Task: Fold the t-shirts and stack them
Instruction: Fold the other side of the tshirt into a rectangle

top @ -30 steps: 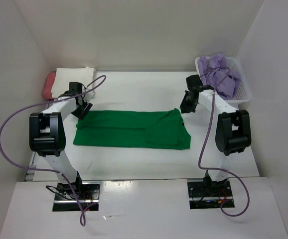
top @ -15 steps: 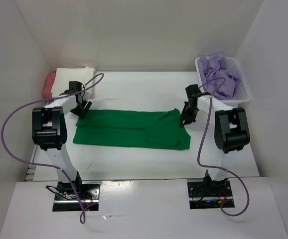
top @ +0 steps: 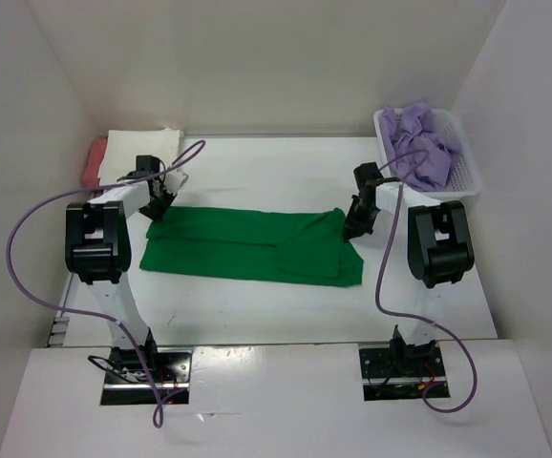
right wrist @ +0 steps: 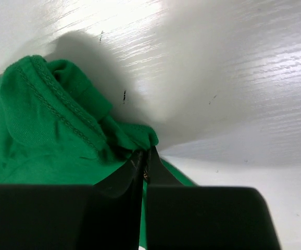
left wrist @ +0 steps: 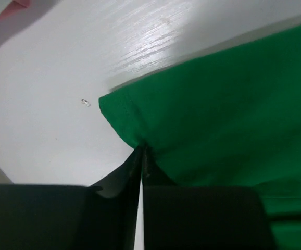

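Note:
A bright green t-shirt (top: 247, 246) lies flat across the middle of the table, folded into a long band. My left gripper (top: 159, 210) is shut on its far left corner (left wrist: 120, 115), the cloth pinched at the fingertips. My right gripper (top: 351, 227) is shut on the far right corner (right wrist: 132, 138), where the fabric bunches up. A cream-white t-shirt (top: 140, 151) lies folded on a salmon-red one (top: 95, 162) at the back left. The lavender-purple t-shirt (top: 421, 143) is crumpled in the basket.
A white mesh basket (top: 467, 172) stands at the back right against the wall. White walls close in the table on three sides. Purple cables loop from both arms over the table's near half.
Both grippers came down onto the green t-shirt's far corners and closed on the cloth. The left one moved right toward the corner, the right one moved down.

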